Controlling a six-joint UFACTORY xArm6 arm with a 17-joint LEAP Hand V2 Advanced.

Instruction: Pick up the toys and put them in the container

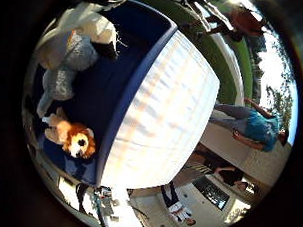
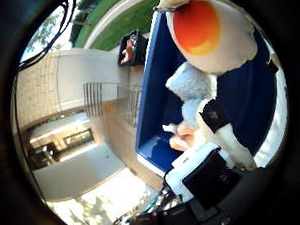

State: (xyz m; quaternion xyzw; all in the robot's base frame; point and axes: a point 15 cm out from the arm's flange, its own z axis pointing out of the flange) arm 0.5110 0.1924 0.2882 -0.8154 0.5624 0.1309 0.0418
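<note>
In the little finger side palm view, a blue container (image 1: 117, 87) with a white ribbed side (image 1: 177, 104) holds a white plush toy (image 1: 79, 36), a pale grey plush toy (image 1: 57, 83) and an orange and brown plush lion (image 1: 71, 138). In the thumb side palm view, a white plush toy with an orange and yellow patch (image 2: 211, 30) is close to the palm, over the blue container (image 2: 155, 107). A grey plush toy (image 2: 192, 86) lies below it. One white and black finger of my hand (image 2: 219, 134) reaches in beside the grey toy. I cannot tell whether the fingers grip anything.
People stand and sit on the pavement beside the container (image 1: 253, 125). A grey building with steps (image 2: 75, 106) and green grass (image 2: 121, 19) lie beyond it.
</note>
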